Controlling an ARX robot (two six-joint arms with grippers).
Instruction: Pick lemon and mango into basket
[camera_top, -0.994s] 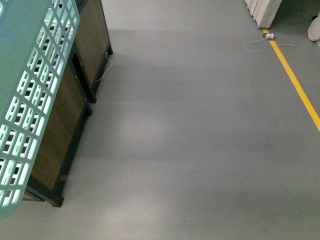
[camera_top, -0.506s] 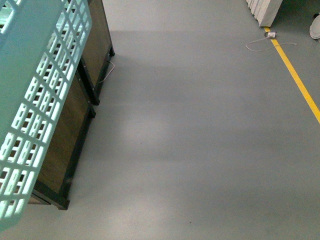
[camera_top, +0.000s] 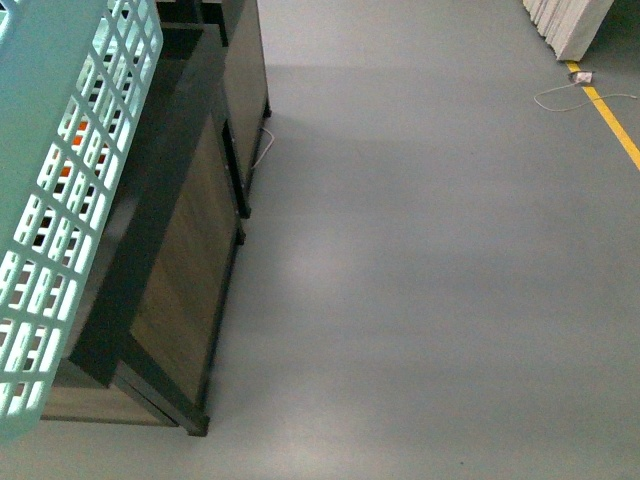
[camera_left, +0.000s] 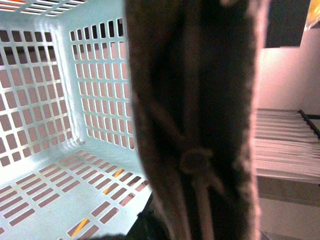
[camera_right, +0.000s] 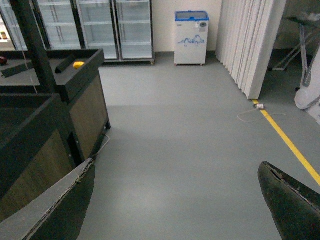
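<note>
ok so nearest first: the basket (camera_top: 60, 200) is hanging up close on the robot's left, tilted, right beside the dark display stand (camera_top: 180, 270); in the left wrist view its brown handle (camera_left: 200, 100) is filling most of the shot, dark brown tie (camera_left: 197, 165) knotted on it, and I honestly cannot tell whether the left gripper is clamped on it (no fingers are showing clearly); the bit of basket floor on show is looking bare. The right gripper (camera_right: 177, 165) is hanging wide open, holding nothing, only grey floor (camera_right: 190, 140) showing between its fingers.

I'm guessing the step is rolling up to the fruit, so: creeping in parallel to the stand, not letting the basket wall clip its edge, and getting the open right hand over the bins before reaching.

Only the right wrist view is showing a small yellow fruit (camera_right: 78, 64) sitting on the farther stand (camera_right: 87, 80); possibly the lemon, too small to call; the front view is just giving an orange speck (camera_top: 65, 165) through the slots; far off, fridges (camera_right: 95, 25) are lining the back wall.
</note>
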